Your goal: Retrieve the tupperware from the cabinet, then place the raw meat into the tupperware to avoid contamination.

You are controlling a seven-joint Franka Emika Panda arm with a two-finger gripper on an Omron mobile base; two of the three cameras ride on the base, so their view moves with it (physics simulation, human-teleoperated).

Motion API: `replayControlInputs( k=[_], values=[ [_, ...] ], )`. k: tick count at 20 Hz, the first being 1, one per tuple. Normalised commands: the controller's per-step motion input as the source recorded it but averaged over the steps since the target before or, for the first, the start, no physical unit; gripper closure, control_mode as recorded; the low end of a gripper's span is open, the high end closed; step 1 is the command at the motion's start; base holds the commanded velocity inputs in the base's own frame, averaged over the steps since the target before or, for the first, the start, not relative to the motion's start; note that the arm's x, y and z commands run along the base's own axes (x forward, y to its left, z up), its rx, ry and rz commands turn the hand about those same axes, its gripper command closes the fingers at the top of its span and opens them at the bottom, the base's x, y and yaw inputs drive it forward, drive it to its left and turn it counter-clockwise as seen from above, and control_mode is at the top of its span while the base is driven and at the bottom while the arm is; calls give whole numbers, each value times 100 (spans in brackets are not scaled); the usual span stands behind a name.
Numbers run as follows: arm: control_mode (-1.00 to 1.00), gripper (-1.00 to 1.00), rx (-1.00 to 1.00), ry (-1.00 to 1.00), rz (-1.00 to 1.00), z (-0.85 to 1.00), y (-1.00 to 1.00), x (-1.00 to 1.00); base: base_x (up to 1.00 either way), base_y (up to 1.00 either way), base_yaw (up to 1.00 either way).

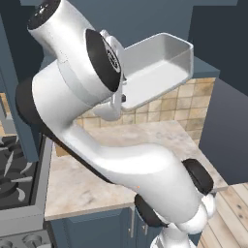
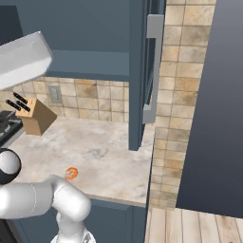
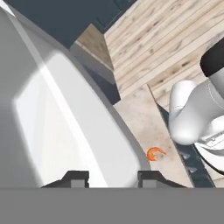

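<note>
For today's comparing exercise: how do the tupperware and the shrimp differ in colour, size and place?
The tupperware is white; the shrimp is orange. The tupperware is large and boxy; the shrimp is tiny and curled. The tupperware hangs in the air, held by the tool; the shrimp lies on the counter.

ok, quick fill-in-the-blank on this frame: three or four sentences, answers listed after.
1. The pincer holds the tupperware in the ____, well above the counter.
2. The raw meat lies on the ____, near its front edge.
3. The knife block stands against the tiled ____.
4. The inside of the tupperware is ____.

Missing words: air; counter; wall; empty
</note>
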Motion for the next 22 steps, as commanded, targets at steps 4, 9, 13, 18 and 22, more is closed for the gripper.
replayControlInputs(
  k=[4,9,13,18,22],
  values=[
    [-100,100,8,3,26,-34,0,-47,0,0,0],
    [-100,100,9,7,7,-30,-31,13,0,0,0],
    [-100,100,13,22,9,-79,-49,7,0,0,0],
    [-100,100,7,14,13,-68,-19,-15,0,0,0],
    [-100,100,3,10,15,-69,-17,0,0,0,0]
  ],
)
